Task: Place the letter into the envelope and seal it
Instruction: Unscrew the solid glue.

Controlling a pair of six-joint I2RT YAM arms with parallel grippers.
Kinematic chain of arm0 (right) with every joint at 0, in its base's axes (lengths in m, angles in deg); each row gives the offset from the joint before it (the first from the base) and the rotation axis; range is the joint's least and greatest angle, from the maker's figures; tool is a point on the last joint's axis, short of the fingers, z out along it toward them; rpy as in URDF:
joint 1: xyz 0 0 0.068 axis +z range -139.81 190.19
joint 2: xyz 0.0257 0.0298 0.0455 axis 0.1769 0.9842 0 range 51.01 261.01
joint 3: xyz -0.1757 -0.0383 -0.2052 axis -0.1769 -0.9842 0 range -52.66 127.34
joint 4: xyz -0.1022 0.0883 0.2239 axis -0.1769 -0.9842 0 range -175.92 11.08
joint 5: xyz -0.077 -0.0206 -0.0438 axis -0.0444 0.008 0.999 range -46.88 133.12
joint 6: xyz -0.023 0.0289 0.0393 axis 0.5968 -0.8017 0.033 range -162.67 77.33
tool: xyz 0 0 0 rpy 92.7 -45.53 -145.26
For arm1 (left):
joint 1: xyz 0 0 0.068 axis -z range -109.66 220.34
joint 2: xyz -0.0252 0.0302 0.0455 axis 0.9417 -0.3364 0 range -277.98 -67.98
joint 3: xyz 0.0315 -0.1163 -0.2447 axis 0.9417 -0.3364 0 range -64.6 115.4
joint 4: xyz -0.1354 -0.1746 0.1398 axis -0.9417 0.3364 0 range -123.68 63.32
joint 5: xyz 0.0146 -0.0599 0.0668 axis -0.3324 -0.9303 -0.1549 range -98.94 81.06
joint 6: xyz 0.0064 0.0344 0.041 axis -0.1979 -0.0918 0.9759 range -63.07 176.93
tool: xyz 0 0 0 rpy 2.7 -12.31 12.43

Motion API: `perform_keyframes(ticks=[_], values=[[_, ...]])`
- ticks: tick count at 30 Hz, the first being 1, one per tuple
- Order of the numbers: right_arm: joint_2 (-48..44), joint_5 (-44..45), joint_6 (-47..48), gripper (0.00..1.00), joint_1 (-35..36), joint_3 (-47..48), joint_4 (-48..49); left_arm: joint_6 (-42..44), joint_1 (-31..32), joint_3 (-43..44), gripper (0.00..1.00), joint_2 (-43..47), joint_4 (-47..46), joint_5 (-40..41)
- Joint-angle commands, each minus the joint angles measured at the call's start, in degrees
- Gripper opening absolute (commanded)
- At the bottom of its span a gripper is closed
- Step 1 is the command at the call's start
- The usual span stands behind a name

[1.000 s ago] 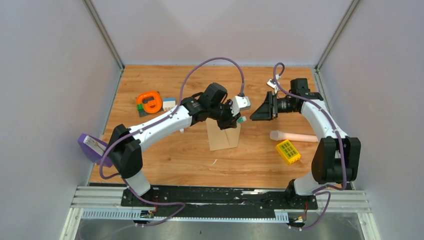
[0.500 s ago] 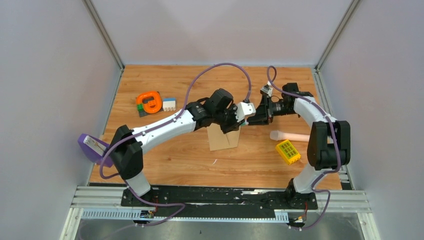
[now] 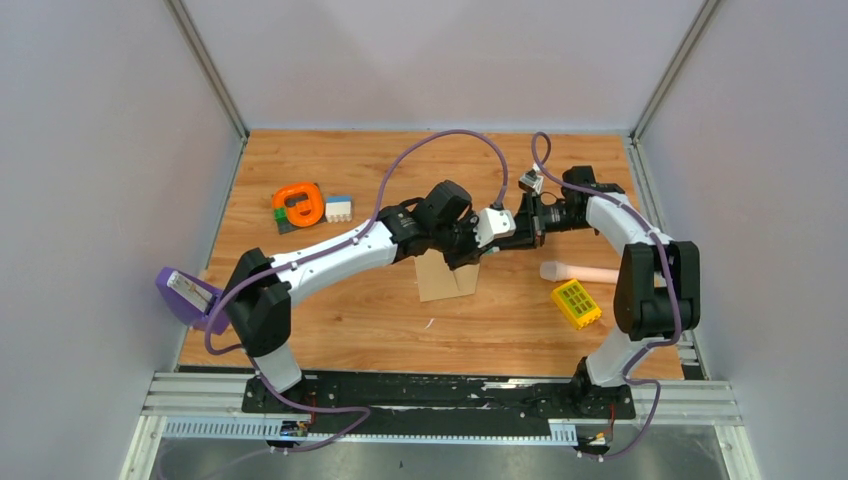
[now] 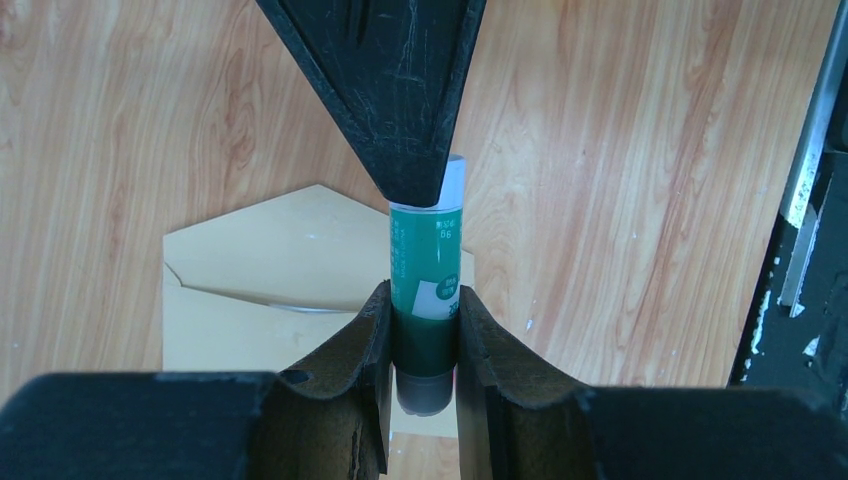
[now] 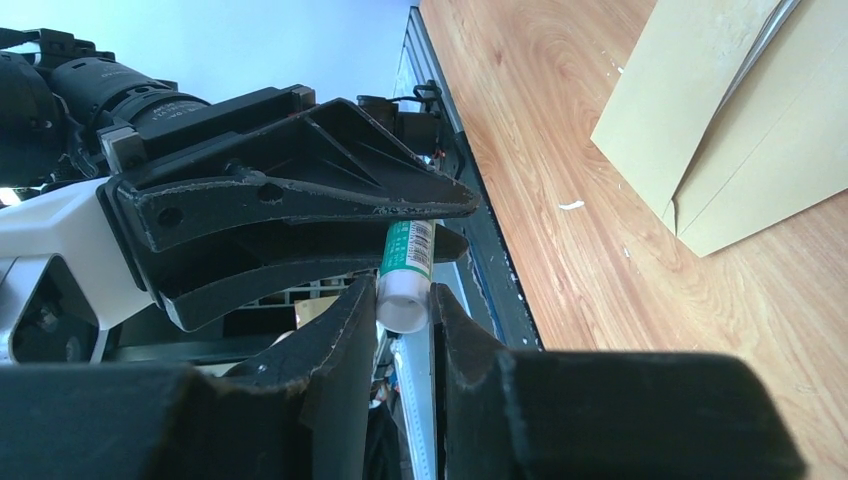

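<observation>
Moved: right end effector [image 5: 403, 305] came left, clamping cap of glue stick [image 5: 408, 248].
Left end effector [image 4: 424, 305]: gripped its body.
Envelope [image 4: 270, 260]: flat below.

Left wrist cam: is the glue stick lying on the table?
No, the left gripper clamps the glue stick between its jaws, above the envelope.

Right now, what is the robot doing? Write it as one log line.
left end effector: grips glue stick | right end effector: closed on its white cap | envelope: flat on table, flap open
</observation>
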Motion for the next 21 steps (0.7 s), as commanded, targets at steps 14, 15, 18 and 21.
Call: perform_keyframes(ticks=[14, 15, 18, 21], values=[[-11.5, 3.7, 15.9, 0.14, 0.2, 4.1, -2.4, -10.7, -3.3, 0.7, 0.00, 0.6, -0.2, -33.1], [-12.3, 4.1, 16.9, 0.15, 0.3, 4.1, -2.3, -11.7, -4.2, 0.3, 0.00, 0.6, -1.8, -36.1], [-14.8, 4.4, 19.2, 0.16, 0.3, 3.8, -1.6, -15.9, -5.3, -1.5, 0.00, 0.6, -4.7, -41.6], [-17.0, 4.7, 21.8, 0.17, 0.3, 3.8, -0.6, -19.9, -5.9, -2.7, 0.00, 0.6, -8.7, -48.2]])
